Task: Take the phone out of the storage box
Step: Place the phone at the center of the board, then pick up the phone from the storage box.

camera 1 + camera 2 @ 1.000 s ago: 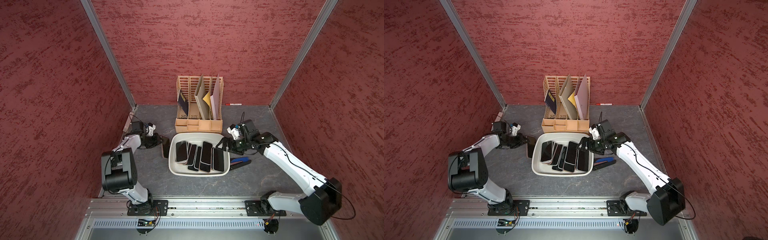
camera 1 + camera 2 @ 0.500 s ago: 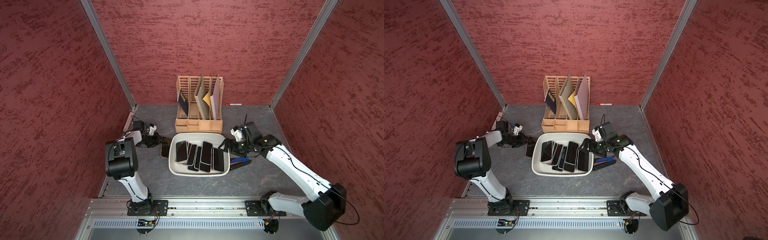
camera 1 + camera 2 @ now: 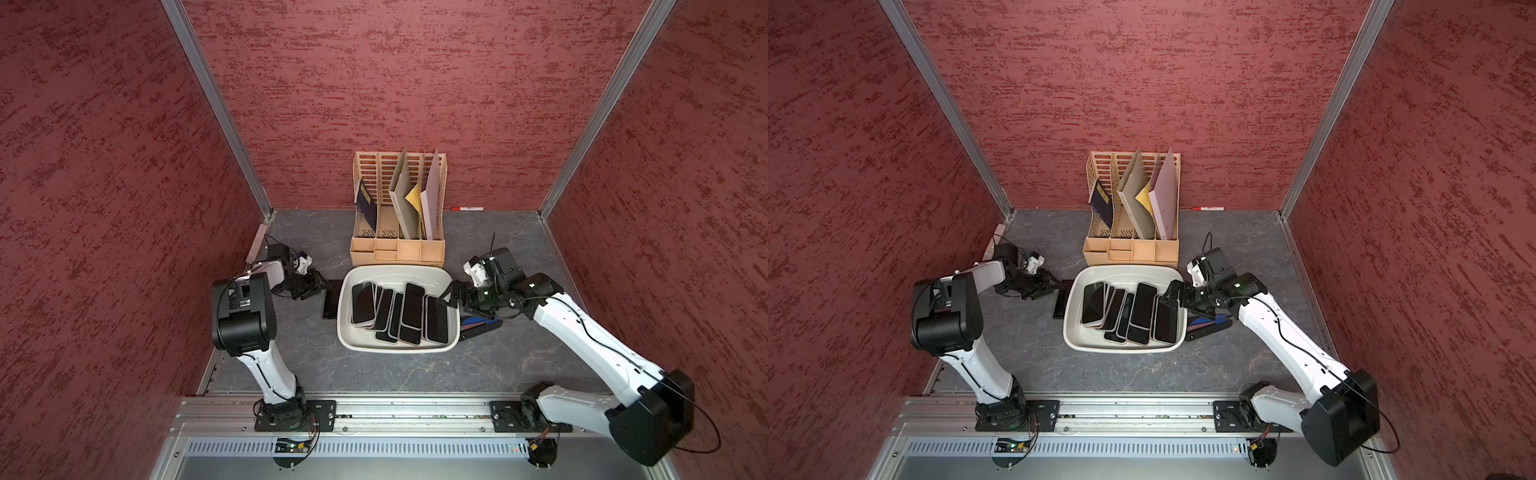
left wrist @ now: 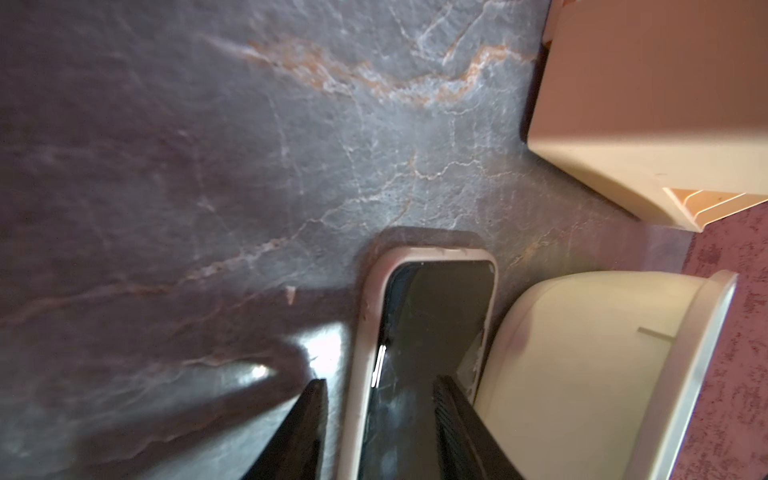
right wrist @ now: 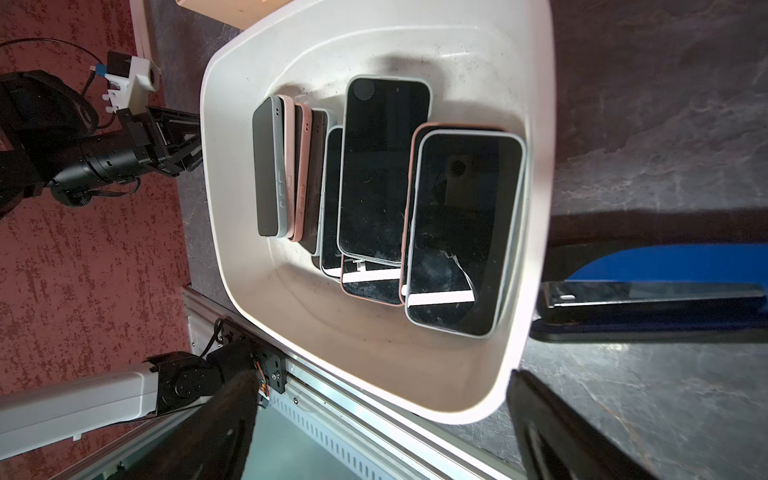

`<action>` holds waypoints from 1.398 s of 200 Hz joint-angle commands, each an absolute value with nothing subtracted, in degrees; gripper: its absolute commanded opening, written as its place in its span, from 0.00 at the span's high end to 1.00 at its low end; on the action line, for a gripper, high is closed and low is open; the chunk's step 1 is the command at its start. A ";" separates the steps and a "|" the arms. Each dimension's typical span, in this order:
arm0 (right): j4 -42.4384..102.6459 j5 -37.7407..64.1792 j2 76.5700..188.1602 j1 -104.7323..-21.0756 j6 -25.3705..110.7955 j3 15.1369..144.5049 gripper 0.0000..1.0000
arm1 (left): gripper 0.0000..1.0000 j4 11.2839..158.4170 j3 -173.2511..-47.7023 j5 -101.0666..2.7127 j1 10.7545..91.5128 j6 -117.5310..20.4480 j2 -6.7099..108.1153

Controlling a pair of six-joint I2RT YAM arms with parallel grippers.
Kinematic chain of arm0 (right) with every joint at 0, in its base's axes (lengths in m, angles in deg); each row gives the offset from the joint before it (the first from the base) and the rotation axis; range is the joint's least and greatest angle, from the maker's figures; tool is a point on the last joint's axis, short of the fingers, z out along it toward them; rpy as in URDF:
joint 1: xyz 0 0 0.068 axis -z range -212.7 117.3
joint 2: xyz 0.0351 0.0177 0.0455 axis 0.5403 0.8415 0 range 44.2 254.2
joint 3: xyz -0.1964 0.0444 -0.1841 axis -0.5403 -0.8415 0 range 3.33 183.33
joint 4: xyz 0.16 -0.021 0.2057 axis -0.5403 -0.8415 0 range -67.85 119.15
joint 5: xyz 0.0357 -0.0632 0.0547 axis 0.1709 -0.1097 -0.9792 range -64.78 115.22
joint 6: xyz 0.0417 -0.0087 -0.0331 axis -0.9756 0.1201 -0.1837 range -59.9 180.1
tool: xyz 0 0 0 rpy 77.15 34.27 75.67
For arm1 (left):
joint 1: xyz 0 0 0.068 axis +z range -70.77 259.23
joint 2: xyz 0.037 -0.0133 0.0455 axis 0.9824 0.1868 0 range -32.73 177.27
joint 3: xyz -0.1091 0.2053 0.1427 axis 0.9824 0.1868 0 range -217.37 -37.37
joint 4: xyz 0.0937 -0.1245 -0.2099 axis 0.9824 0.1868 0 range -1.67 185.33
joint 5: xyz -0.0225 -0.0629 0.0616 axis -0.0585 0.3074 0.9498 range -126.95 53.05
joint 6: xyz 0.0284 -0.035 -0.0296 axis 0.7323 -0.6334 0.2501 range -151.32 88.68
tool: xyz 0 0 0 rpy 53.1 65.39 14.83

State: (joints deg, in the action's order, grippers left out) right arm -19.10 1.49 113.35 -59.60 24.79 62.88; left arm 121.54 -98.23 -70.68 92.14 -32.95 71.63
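The off-white storage box (image 3: 395,269) (image 3: 1125,269) (image 5: 536,166) holds several dark-screened phones (image 3: 411,309) (image 5: 382,174), overlapping. One phone (image 3: 331,304) (image 3: 1060,304) (image 4: 436,311) in a pale case lies flat on the table against the box's left wall (image 4: 582,353). My left gripper (image 3: 318,286) (image 3: 1052,289) (image 4: 380,380) is low at that phone's far end, jaws apart, one finger beside the phone and one over its screen. My right gripper (image 3: 455,301) (image 3: 1173,297) (image 5: 380,376) hangs wide open over the box's right end, holding nothing.
A beige slotted file rack (image 3: 399,245) (image 4: 644,124) with folders stands right behind the box. Dark and blue flat things (image 3: 482,324) (image 5: 648,299) lie on the table at the box's right side. A red pen (image 3: 467,207) lies by the back wall.
My left jaws have come apart around the phone on the table, and the left arm's elbow has swung up and forward. The right gripper has drifted slightly right, still wide open.
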 commanded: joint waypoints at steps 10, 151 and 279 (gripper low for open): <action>-19.80 2.62 113.34 -59.82 26.14 63.41 0.02 | 0.49 123.87 -99.51 -67.39 93.20 -32.87 69.58; -19.20 -0.83 122.83 -59.86 33.86 71.23 0.02 | 0.00 128.55 -96.36 -61.36 83.69 -49.46 34.56; -15.63 -4.26 126.00 -59.84 35.84 68.94 0.02 | 0.00 145.35 -106.03 -38.54 45.95 -75.43 46.80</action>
